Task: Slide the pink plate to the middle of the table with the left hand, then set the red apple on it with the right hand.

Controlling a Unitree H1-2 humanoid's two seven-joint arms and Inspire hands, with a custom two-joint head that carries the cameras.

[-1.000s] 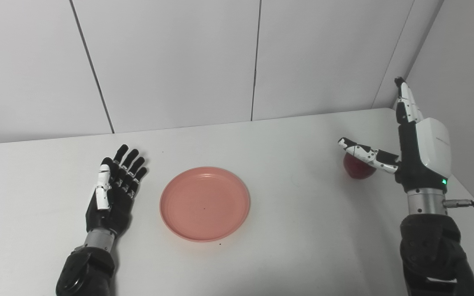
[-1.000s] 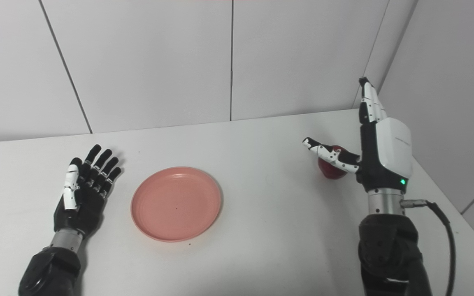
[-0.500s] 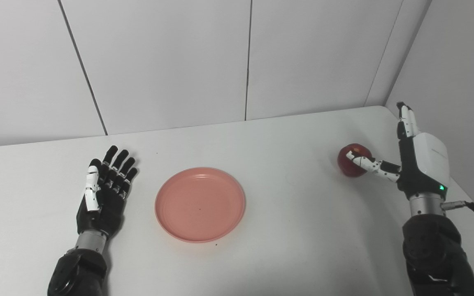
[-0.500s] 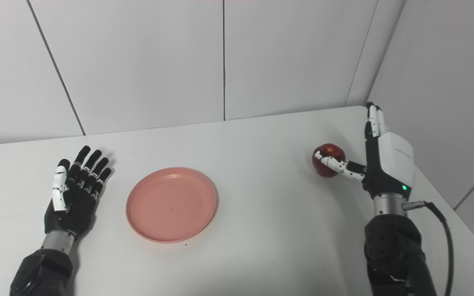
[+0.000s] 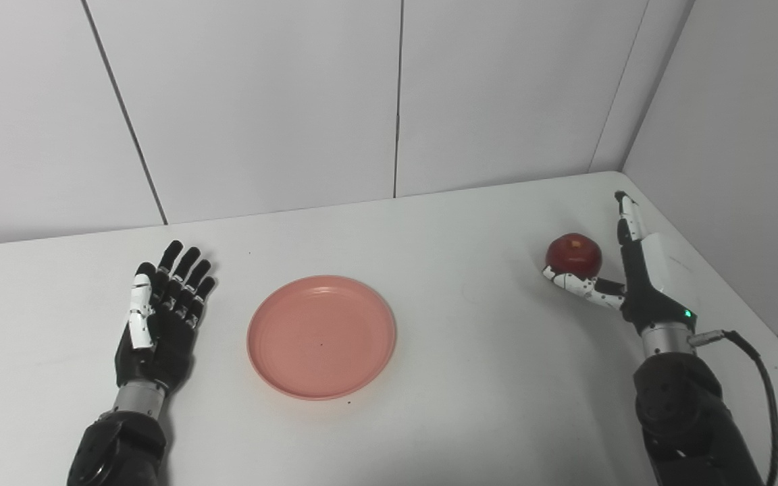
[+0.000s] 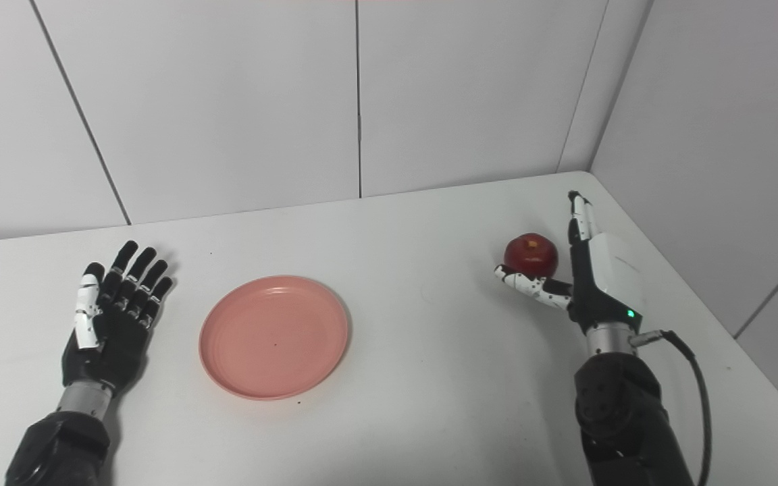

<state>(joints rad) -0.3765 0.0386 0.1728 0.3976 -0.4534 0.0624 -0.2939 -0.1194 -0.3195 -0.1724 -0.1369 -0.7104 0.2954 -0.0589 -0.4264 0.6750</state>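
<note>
The pink plate [image 5: 321, 336] lies flat on the white table [image 5: 470, 378], a little left of its middle. My left hand [image 5: 163, 317] rests open beside the plate's left rim, palm up and fingers spread, a small gap away from it. The red apple [image 5: 573, 254] stands near the table's right edge. My right hand [image 5: 652, 277] is low beside it and open. Its fingers [image 6: 581, 216] point straight up along the apple's right side, and its thumb [image 6: 524, 282] reaches across the apple's near base. The hand is not closed on the apple.
White wall panels stand close behind the table and along its right side, right next to my right hand. A black cable [image 5: 760, 364] runs from the right wrist. The table's back right corner [image 5: 615, 175] is just beyond the apple.
The camera has shifted, moving the whole picture. My right hand has come down a little beside the apple, with the thumb now low at the apple's front. The left hand has hardly moved.
</note>
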